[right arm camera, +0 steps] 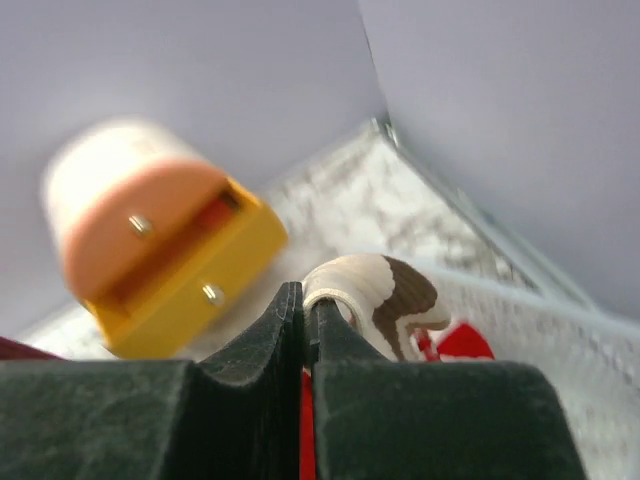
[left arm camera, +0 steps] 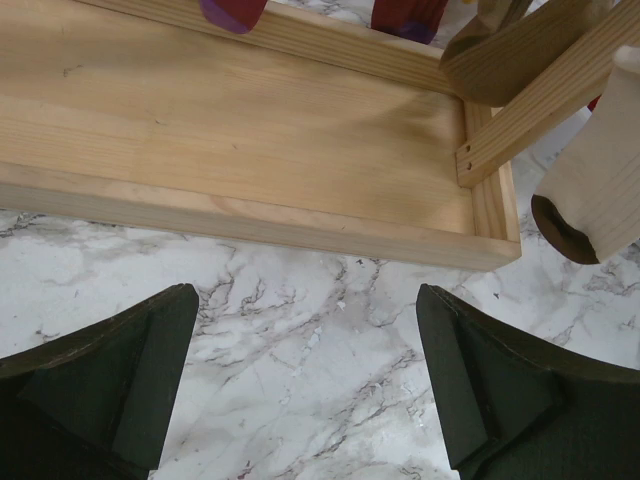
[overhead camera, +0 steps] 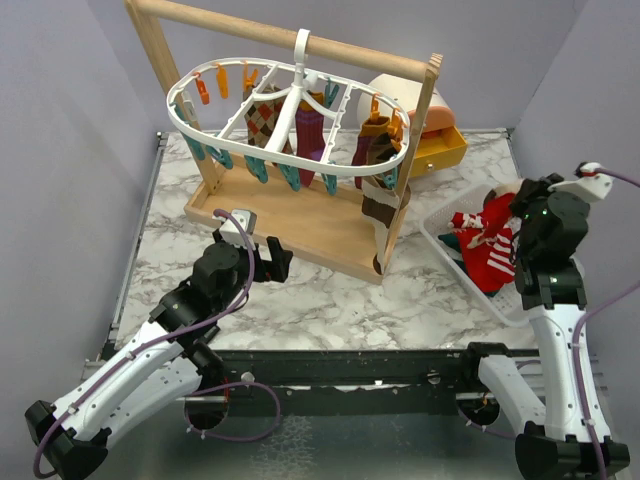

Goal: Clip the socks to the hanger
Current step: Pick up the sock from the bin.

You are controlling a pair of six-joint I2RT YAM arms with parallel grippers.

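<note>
The white oval hanger (overhead camera: 233, 144) hangs from the wooden bar, with orange and teal clips around its rim. An argyle sock (overhead camera: 264, 118), a maroon sock (overhead camera: 308, 130) and a dark red-brown sock (overhead camera: 369, 140) hang clipped to it, and a tan-brown sock (overhead camera: 383, 212) dangles at its right end. More socks (overhead camera: 487, 240), red-and-white striped and teal, lie in the basket. My right gripper (right arm camera: 303, 300) is over that basket, shut on the edge of a cream-and-brown sock (right arm camera: 380, 285). My left gripper (left arm camera: 305, 395) stands wide open over bare marble, just in front of the wooden tray.
The wooden rack's tray (overhead camera: 300, 222) lies under the hanger, its front rail (left arm camera: 250, 222) close ahead of the left fingers. The white slatted basket (overhead camera: 441, 240) sits at the right. A yellow drawer box with a pink lid (overhead camera: 440, 140) stands behind it.
</note>
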